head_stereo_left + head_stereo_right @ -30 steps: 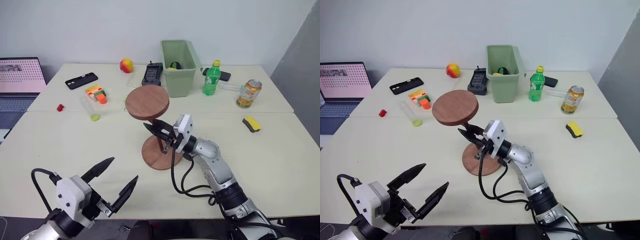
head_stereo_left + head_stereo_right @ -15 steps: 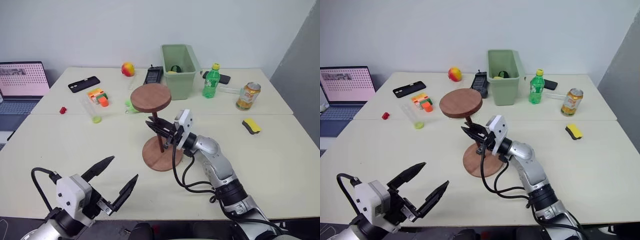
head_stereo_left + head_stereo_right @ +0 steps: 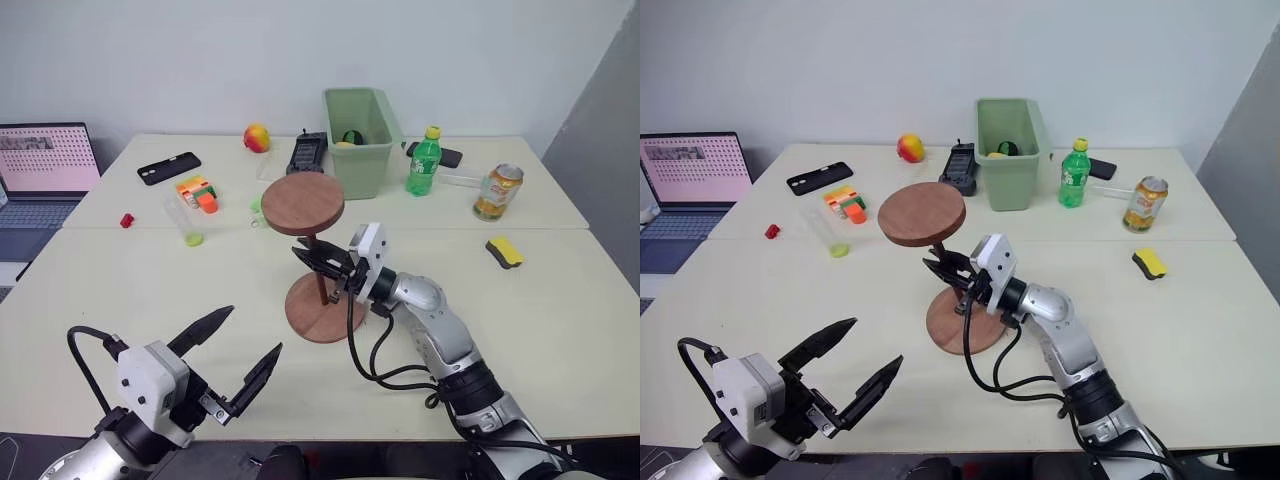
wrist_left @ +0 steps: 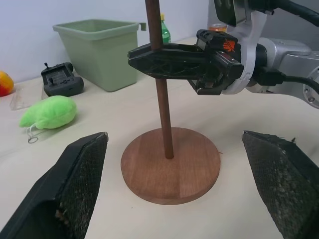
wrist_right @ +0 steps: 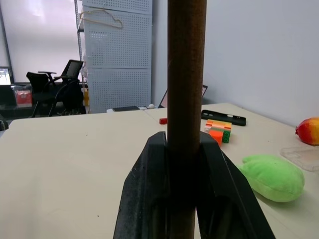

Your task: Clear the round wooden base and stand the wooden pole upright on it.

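The round wooden base (image 3: 318, 314) lies flat on the table's middle. The wooden pole (image 3: 318, 270) stands on its centre, close to upright, with its fixed disc (image 3: 302, 203) on top. My right gripper (image 3: 301, 255) reaches in from the right and is shut on the pole about halfway up; the right wrist view shows the pole (image 5: 186, 74) clamped between both black fingers (image 5: 144, 199). My left gripper (image 3: 253, 331) hovers open at the near left edge, apart from the base (image 4: 172, 167), with nothing between its fingers.
Behind the base stand a green bin (image 3: 358, 125), a green bottle (image 3: 423, 160), a can (image 3: 498, 190) and a black device (image 3: 305, 152). A green plush toy (image 4: 49, 112) lies just behind the base. A yellow sponge (image 3: 503, 249) lies right; a laptop (image 3: 45, 160), phone (image 3: 163, 167) and blocks (image 3: 193, 190) sit left.
The whole view has shifted a little. My right gripper has turned slightly and the pole now stands closer to upright on the base. The left gripper has stayed open in place.
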Available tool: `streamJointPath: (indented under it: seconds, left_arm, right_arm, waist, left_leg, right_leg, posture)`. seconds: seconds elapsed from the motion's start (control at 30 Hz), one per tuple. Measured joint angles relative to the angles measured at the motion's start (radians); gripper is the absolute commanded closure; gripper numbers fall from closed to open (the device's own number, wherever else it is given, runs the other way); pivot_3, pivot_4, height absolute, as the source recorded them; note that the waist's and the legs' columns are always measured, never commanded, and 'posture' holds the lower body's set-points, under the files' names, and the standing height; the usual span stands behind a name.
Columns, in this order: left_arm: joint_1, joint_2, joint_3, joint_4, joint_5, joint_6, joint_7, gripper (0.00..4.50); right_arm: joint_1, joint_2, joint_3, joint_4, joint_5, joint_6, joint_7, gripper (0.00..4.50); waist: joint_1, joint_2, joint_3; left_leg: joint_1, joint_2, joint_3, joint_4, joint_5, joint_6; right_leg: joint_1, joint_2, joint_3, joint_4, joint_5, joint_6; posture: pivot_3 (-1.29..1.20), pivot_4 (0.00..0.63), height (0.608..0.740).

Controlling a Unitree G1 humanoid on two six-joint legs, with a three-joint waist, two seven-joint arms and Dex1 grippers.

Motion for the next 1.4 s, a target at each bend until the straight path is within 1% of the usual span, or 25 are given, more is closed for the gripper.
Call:
streamJointPath:
  seconds: [0.03,0.07,0.13,0.27,0.3,0.33,0.4,0.43,0.53,0.67,0.73,0.8,0.87,0.9,1.0,1.03,1.07,1.1,1.13,1.23,1.3,1.4]
  left_arm:
    - [0.001,0.0,0.0,0.0,0.0,0.0,-0.001,0.0]
    - [0.001,0.0,0.0,0.0,0.0,0.0,-0.001,0.0]
    - [0.0,0.0,0.0,0.0,0.0,0.0,-0.001,0.0]
    - [-0.011,0.007,0.0,0.001,0.0,0.0,-0.001,0.0]
    - [-0.017,0.008,-0.001,0.001,0.0,0.0,-0.001,0.0]
    - [-0.023,0.01,-0.001,0.001,0.0,0.0,-0.001,0.0]
    - [-0.025,0.012,-0.001,0.001,0.0,0.0,0.0,0.0]
    - [-0.026,0.013,-0.001,0.001,0.0,0.0,-0.001,0.0]
    - [-0.032,0.016,-0.001,0.002,0.0,0.0,-0.001,0.0]
    - [-0.049,0.02,-0.002,0.007,0.0,0.0,-0.002,0.0]
    - [-0.055,0.021,-0.002,0.013,0.0,0.0,-0.004,0.0]
    - [-0.06,0.022,-0.002,0.021,0.0,0.0,-0.01,0.0]
    - [-0.055,0.023,-0.002,0.033,0.0,-0.001,-0.021,0.0]
    - [-0.05,0.023,-0.002,0.038,0.0,-0.001,-0.022,0.0]
    - [-0.052,0.023,-0.002,0.041,0.0,-0.002,-0.024,0.0]
    - [-0.052,0.023,-0.002,0.041,0.0,-0.002,-0.025,0.0]
    - [-0.052,0.023,-0.002,0.041,0.0,-0.003,-0.026,0.0]
    - [-0.052,0.023,-0.002,0.042,0.0,-0.003,-0.028,0.0]
    - [-0.055,0.023,-0.002,0.043,0.0,-0.003,-0.03,0.0]
    - [-0.095,0.037,-0.002,0.056,-0.01,-0.001,-0.042,0.0]
    - [-0.139,0.07,0.004,0.08,-0.034,0.027,-0.049,0.0]
    - [-0.254,0.187,0.059,0.162,-0.127,0.151,-0.053,0.0]
  right_arm:
    - [-0.001,-0.01,0.0,-0.029,0.0,0.033,0.0,4.23]
    - [-0.002,-0.019,0.0,-0.047,0.0,0.05,0.0,4.23]
    - [-0.005,-0.042,-0.001,-0.087,0.007,0.09,0.003,4.23]
    - [-0.026,-0.076,-0.003,-0.173,0.021,0.205,0.003,4.23]
    - [-0.042,-0.084,-0.009,-0.212,0.034,0.265,-0.002,4.23]
    - [-0.053,-0.093,-0.014,-0.233,0.043,0.303,-0.005,4.23]
    - [-0.065,-0.1,-0.027,-0.27,0.059,0.366,-0.015,4.23]
    - [-0.072,-0.101,-0.031,-0.285,0.068,0.396,-0.019,4.23]
    - [-0.081,-0.101,-0.039,-0.317,0.085,0.45,-0.032,4.23]
    - [-0.081,-0.101,-0.041,-0.335,0.088,0.481,-0.042,4.23]
    - [-0.079,-0.101,-0.041,-0.335,0.087,0.481,-0.044,3.53]
    - [-0.065,-0.126,-0.022,-0.319,0.079,0.496,-0.037,3.1]
    - [-0.014,-0.153,0.008,-0.276,0.062,0.511,-0.031,2.58]
    - [-0.002,-0.158,0.015,-0.267,0.058,0.516,-0.025,2.42]
    - [-0.006,-0.171,0.011,-0.274,0.059,0.518,-0.012,1.72]
    - [-0.009,-0.175,0.007,-0.278,0.06,0.52,-0.009,1.39]
    - [-0.01,-0.176,0.001,-0.282,0.063,0.522,-0.006,1.3]
    - [-0.012,-0.178,-0.002,-0.285,0.067,0.524,-0.002,1.02]
    - [-0.012,-0.18,-0.002,-0.287,0.07,0.527,0.001,0.85]
    - [-0.011,-0.216,-0.004,-0.308,0.086,0.55,0.022,0.11]
    - [-0.001,-0.262,-0.019,-0.335,0.099,0.57,0.045,0.03]
    - [0.054,-0.377,-0.091,-0.381,0.142,0.606,0.095,0.03]
  waist:
    - [0.001,0.0,0.0]
    - [0.003,0.0,0.002]
    - [0.007,0.0,0.005]
    - [0.014,-0.002,0.015]
    - [0.015,-0.003,0.021]
    - [0.015,-0.004,0.024]
    - [0.016,-0.004,0.025]
    - [0.016,-0.004,0.025]
    - [0.016,-0.004,0.025]
    - [0.016,-0.004,0.025]
    - [0.015,-0.004,0.025]
    - [0.016,-0.005,0.025]
    - [0.017,-0.007,0.032]
    - [0.017,-0.006,0.035]
    - [0.014,-0.007,0.038]
    - [0.013,-0.007,0.038]
    - [0.014,-0.007,0.039]
    - [0.015,-0.007,0.039]
    - [0.015,-0.007,0.039]
    - [0.019,-0.008,0.039]
    - [0.022,-0.008,0.039]
    - [0.031,-0.01,0.041]
  left_leg:
    - [-0.002,0.0,0.0,0.0,0.0,0.0]
    - [-0.003,0.0,0.0,0.0,0.0,0.0]
    - [-0.004,0.0,0.0,0.0,0.0,0.0]
    - [-0.007,-0.001,0.0,0.0,0.0,0.0]
    - [-0.008,0.0,0.0,0.0,0.0,0.0]
    - [-0.011,-0.001,0.0,0.0,0.0,0.0]
    - [-0.023,-0.001,-0.001,0.001,0.0,-0.001]
    - [-0.024,-0.001,-0.001,0.001,0.001,-0.001]
    - [-0.037,0.0,-0.002,0.001,0.001,-0.003]
    - [-0.038,-0.001,-0.002,0.001,0.001,-0.001]
    - [-0.038,-0.001,-0.002,0.001,0.0,-0.001]
    - [-0.038,-0.001,-0.002,0.001,0.0,-0.001]
    - [-0.039,-0.001,-0.002,0.002,0.0,-0.001]
    - [-0.04,-0.001,-0.002,0.002,0.001,-0.002]
    - [-0.04,-0.001,-0.001,0.002,0.001,-0.002]
    - [-0.04,-0.001,-0.001,0.002,0.001,-0.002]
    - [-0.04,-0.001,-0.002,0.001,0.001,-0.002]
    - [-0.04,-0.001,-0.002,0.002,0.001,-0.002]
    - [-0.04,-0.001,-0.002,0.002,0.001,-0.002]
    - [-0.04,-0.001,-0.002,0.003,0.001,-0.002]
    - [-0.04,-0.002,-0.003,0.003,0.001,-0.002]
    - [-0.04,-0.002,-0.005,0.004,0.001,-0.001]
  right_leg:
    - [-0.002,0.0,0.0,0.0,0.003,0.005]
    - [-0.003,0.0,-0.001,-0.001,0.003,0.005]
    - [-0.006,0.0,-0.001,-0.002,0.006,0.002]
    - [-0.01,-0.001,-0.001,-0.002,0.006,0.001]
    - [-0.011,-0.001,-0.001,-0.002,0.006,0.001]
    - [-0.012,-0.001,-0.001,-0.002,0.006,0.001]
    - [-0.019,-0.001,-0.003,0.0,0.008,0.003]
    - [-0.021,-0.001,-0.003,0.001,0.008,0.003]
    - [-0.034,-0.001,-0.004,0.001,0.008,0.003]
    - [-0.034,-0.001,-0.004,0.001,0.008,0.003]
    - [-0.033,-0.001,-0.004,0.001,0.008,0.003]
    - [-0.033,-0.001,-0.005,0.001,0.008,0.003]
    - [-0.034,-0.002,-0.005,0.001,0.008,0.003]
    - [-0.036,-0.002,-0.004,0.002,0.008,0.003]
    - [-0.036,-0.001,-0.005,0.002,0.008,0.003]
    - [-0.036,-0.001,-0.005,0.002,0.008,0.003]
    - [-0.036,-0.001,-0.005,0.002,0.008,0.003]
    - [-0.036,-0.001,-0.005,0.002,0.008,0.003]
    - [-0.036,-0.001,-0.005,0.002,0.008,0.003]
    - [-0.035,-0.002,-0.006,0.002,0.008,0.003]
    - [-0.035,-0.002,-0.006,0.002,0.008,0.003]
    - [-0.034,-0.002,-0.009,0.003,0.008,0.003]
  posture:
    - [0.0,0.15,0.74]
    - [0.0,0.15,0.74]
    - [0.0,0.15,0.74]
    - [0.0,0.15,0.74]
    - [0.0,0.15,0.74]
    - [0.0,0.15,0.74]
    - [0.0,0.15,0.74]
    - [0.0,0.15,0.74]
    - [0.0,0.15,0.74]
    - [0.0,0.15,0.74]
    - [0.0,0.15,0.74]
    - [0.0,0.15,0.74]
    - [0.0,0.15,0.74]
    - [0.0,0.15,0.74]
    - [0.0,0.15,0.74]
    - [0.0,0.15,0.74]
    - [0.0,0.15,0.74]
    - [0.0,0.15,0.74]
    - [0.0,0.15,0.74]
    - [0.0,0.15,0.74]
    - [0.0,0.15,0.74]
    - [0.0,0.15,0.74]
